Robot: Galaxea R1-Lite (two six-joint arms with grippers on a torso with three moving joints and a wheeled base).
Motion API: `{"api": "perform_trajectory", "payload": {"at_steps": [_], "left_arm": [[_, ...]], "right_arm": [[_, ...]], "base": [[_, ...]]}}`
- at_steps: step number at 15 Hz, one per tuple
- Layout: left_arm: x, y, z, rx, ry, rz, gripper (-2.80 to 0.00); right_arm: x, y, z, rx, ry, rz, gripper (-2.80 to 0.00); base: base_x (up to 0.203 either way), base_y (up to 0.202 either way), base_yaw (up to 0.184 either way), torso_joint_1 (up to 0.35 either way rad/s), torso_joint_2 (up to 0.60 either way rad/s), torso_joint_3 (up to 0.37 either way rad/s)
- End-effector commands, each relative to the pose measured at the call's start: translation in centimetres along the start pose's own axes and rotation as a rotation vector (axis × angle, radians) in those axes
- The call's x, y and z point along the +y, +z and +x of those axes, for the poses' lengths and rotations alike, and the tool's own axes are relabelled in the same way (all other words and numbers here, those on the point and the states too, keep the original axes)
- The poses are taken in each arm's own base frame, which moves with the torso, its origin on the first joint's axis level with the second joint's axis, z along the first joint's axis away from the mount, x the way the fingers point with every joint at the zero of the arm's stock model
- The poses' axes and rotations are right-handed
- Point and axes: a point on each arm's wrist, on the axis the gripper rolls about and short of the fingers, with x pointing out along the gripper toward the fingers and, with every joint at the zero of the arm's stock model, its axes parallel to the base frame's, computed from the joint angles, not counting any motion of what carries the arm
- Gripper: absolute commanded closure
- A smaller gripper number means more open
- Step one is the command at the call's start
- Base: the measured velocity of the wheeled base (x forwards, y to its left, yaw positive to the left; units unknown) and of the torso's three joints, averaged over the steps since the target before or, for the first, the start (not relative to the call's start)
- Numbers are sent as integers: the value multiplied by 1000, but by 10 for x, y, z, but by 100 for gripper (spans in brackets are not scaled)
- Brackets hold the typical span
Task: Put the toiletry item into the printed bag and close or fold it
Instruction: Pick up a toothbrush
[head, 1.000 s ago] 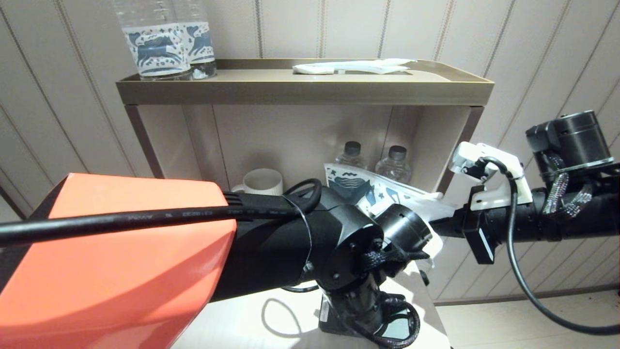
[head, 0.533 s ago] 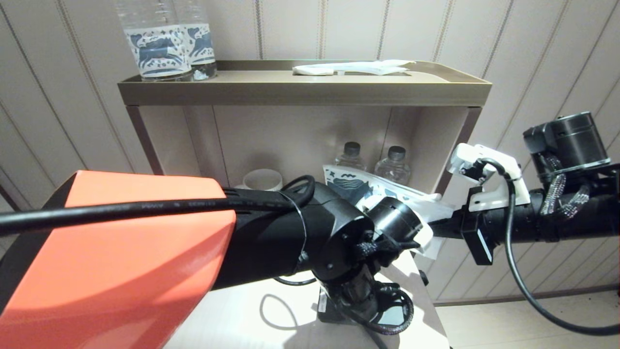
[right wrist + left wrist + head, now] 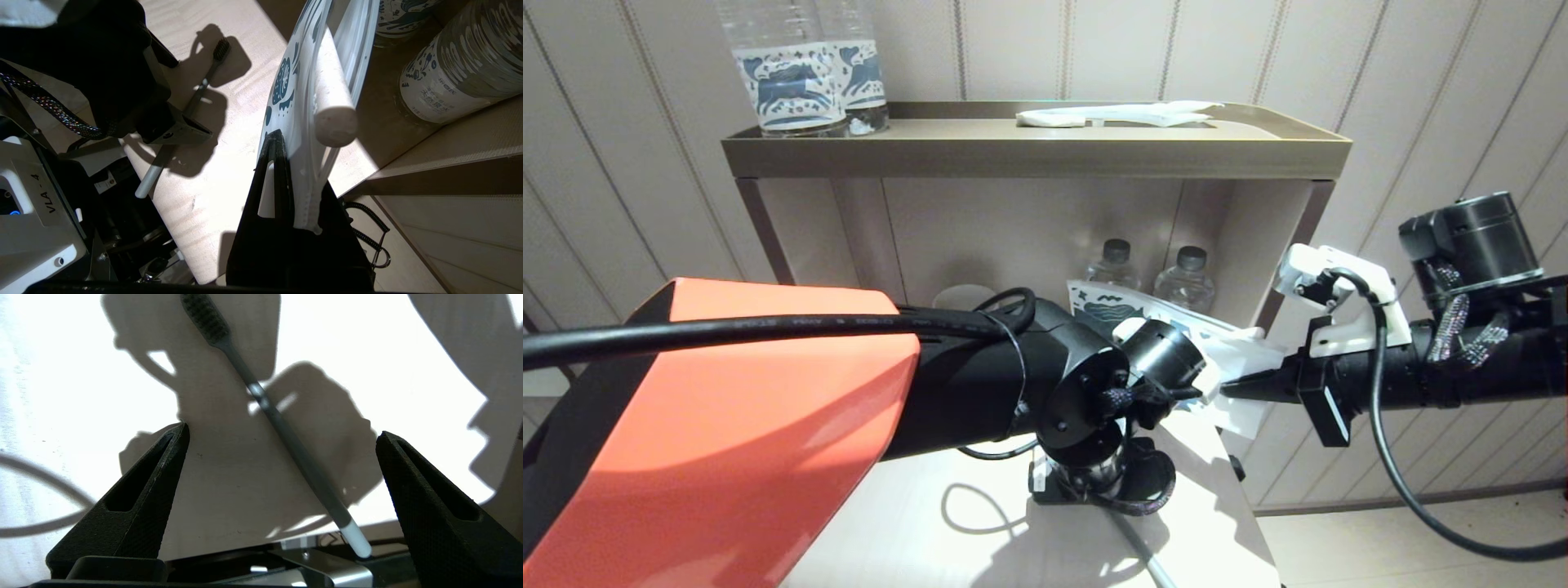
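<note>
**Left gripper poised over the toothbrush, bag held ready**

Left gripper point(image 3: 282, 457) hangs over the table with its two fingers spread wide, and the toothbrush point(image 3: 282, 428) lies flat on the pale table top point(image 3: 212, 506) between them, untouched. We see it running on a slant across the gap, bristle head at the far end and white handle tip at the near end, just over the table's edge.

Our right gripper point(image 3: 278, 155) is pressed together on the lower edge of the printed bag point(image 3: 286, 81), holding it up off the table beside the shelf point(image 3: 1029, 155) and its bottles point(image 3: 445, 77). A pale round rod point(image 3: 331, 102) shows next to the bag; we cannot tell what it is.

To pick up cleanly, we judge the wrist should turn until the fingers sit square across the handle, then come down around its middle. A slanted grip could roll or flick the slim handle. We should close gently, lift level, and keep the bag steady so its mouth is reachable, though which end is open we cannot tell.
</note>
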Motion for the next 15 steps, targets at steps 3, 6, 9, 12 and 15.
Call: {"api": "perform_trajectory", "payload": {"at_steps": [3,6,9,12,15], "left_arm": [[4,-7,13,-1,112,18,-280],[7,-10,18,-26,191,37,-280],[10,-11,12,-18,218,39,-280],[14,-11,7,-33,260,36,-280],[16,-10,1,-41,268,33,-280]], "right_arm": [[0,0,-2,-8,0,-3,0],[1,1,-6,-21,8,-7,0],[1,2,-6,-23,4,-7,0],[1,1,-6,-21,7,-6,0],[1,1,-4,-16,11,-5,0]], "base": [[0,0,0,0,0,0],[0,0,0,0,0,0],[0,0,0,0,0,0],[0,0,0,0,0,0],[0,0,0,0,0,0]]}}
